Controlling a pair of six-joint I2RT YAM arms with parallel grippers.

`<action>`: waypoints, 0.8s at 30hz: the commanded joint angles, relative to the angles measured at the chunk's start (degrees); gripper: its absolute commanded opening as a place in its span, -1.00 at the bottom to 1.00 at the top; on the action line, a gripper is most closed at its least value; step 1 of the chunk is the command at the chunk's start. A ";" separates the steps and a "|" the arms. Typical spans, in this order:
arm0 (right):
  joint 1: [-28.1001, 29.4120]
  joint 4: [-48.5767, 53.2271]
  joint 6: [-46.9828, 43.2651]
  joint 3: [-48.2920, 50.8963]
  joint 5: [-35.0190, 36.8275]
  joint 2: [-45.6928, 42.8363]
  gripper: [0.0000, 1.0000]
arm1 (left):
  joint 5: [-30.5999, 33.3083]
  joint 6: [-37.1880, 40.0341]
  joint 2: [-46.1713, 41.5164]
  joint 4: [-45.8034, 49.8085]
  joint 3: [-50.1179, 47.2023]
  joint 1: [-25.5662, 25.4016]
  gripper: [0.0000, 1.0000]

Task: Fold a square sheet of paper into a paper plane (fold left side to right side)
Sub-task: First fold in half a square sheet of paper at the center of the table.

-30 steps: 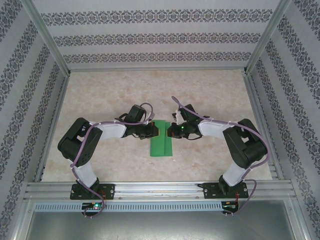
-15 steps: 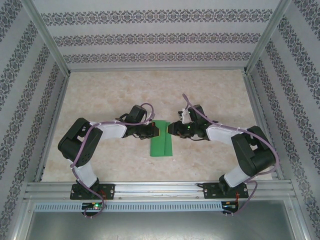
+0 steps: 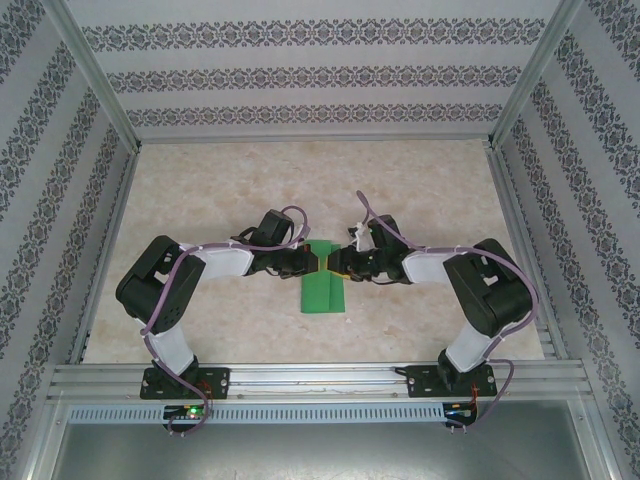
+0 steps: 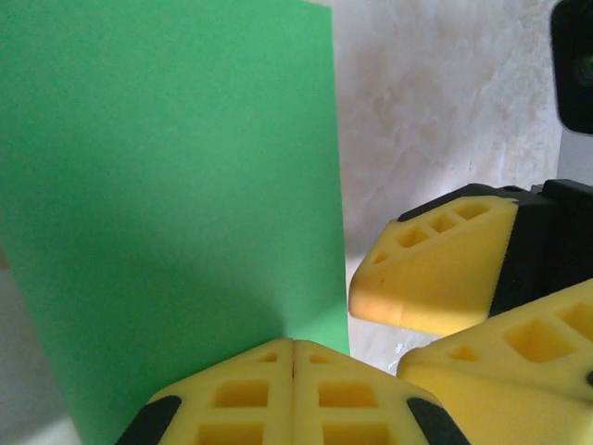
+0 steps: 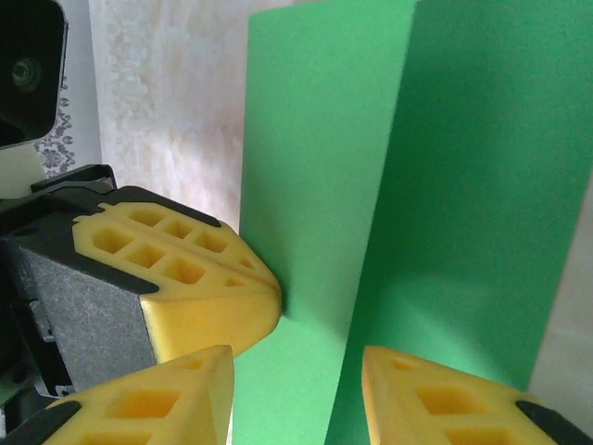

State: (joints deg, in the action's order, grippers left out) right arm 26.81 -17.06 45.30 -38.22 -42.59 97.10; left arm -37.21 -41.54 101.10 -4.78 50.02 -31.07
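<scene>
Green and doubled into a narrow strip, the square sheet of paper [image 3: 322,292] lies on the tabletop [image 3: 420,190]. Closed, the left gripper [image 3: 311,262] presses its tips on the sheet, apparently pinning it, while the right gripper [image 3: 335,263], jaws partly apart, straddles the raised flap [image 5: 482,185] without clamping it.

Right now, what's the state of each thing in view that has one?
bright green square sheet of paper: folded to a narrow rectangle, not yet a dart.
left claw: shut, tips at the sheet's edge.
right claw: open, fingers astride the folded flap's edge.
</scene>
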 commanded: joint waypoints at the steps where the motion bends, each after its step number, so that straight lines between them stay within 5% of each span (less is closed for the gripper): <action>1: 0.66 -2.95 1.15 0.17 -1.09 1.38 -0.20 | 0.12 -1.00 -1.10 -1.72 0.78 -0.57 -0.97; 6: 1.22 -3.24 1.63 -0.27 -1.09 1.95 -0.26 | -0.06 -1.25 -0.92 -2.25 0.63 -0.57 -0.97; 13: 1.32 -2.83 1.53 -0.10 -0.22 1.61 -0.61 | 0.02 -1.26 -1.62 -2.26 0.23 -0.60 -0.92; 18: 1.29 -0.16 0.54 -0.43 1.80 0.42 -0.91 | 2.15 -0.43 -5.96 -0.44 -1.07 -0.53 -0.66; 24: 1.31 4.68 -1.99 -1.33 4.52 -0.95 -0.95 | 8.31 0.64 -11.38 4.34 -3.59 0.52 -0.26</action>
State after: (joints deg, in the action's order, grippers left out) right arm 27.64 -15.27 45.50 -38.30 -40.12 97.71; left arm -32.88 -42.04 91.90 -4.21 47.97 -31.03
